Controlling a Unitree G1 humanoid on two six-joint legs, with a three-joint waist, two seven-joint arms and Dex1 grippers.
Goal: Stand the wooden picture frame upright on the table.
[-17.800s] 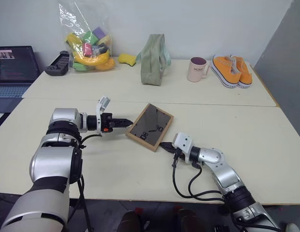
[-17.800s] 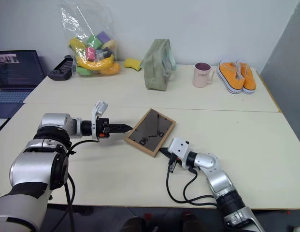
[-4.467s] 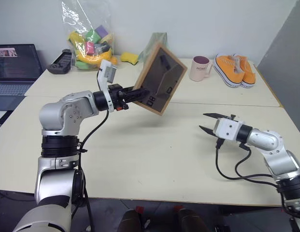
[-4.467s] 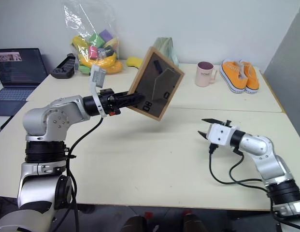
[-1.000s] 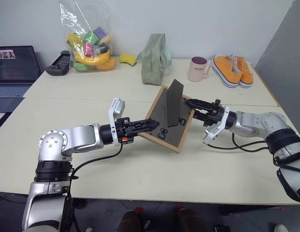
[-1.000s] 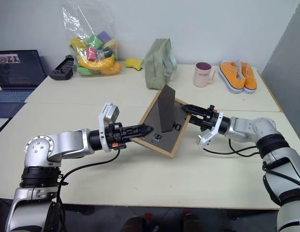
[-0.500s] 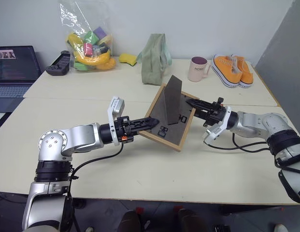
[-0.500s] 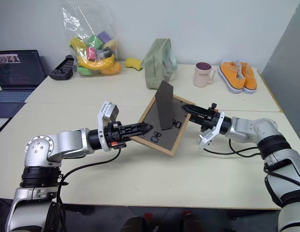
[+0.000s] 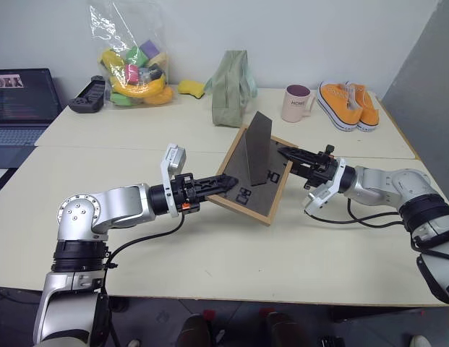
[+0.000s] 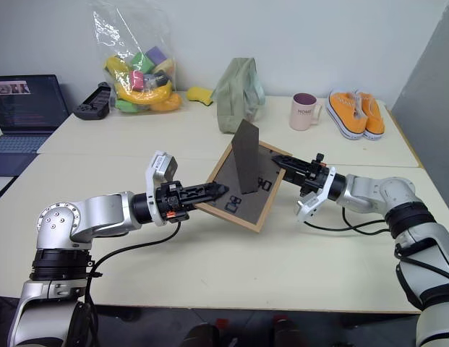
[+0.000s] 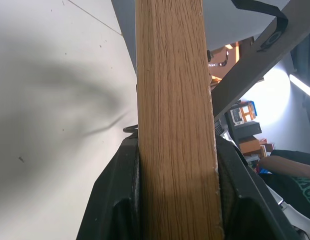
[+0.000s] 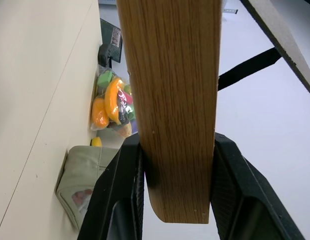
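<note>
Mid-picture above your worktop [image 9: 210, 267], both claws hold the wooden picture frame [image 9: 254, 189] tilted, stand out: left claw [image 9: 225, 183] clamps its left edge, right claw [image 9: 284, 153] its right.

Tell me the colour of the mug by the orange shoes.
The mug is pale pink, clearest in the left eye view.

Wooden picture frame [image 10: 242, 189] tilted over bench [image 10: 210, 267], stand folded out. Left claw [image 10: 218, 191] and right claw [image 10: 278, 160] pinch opposite edges.
</note>
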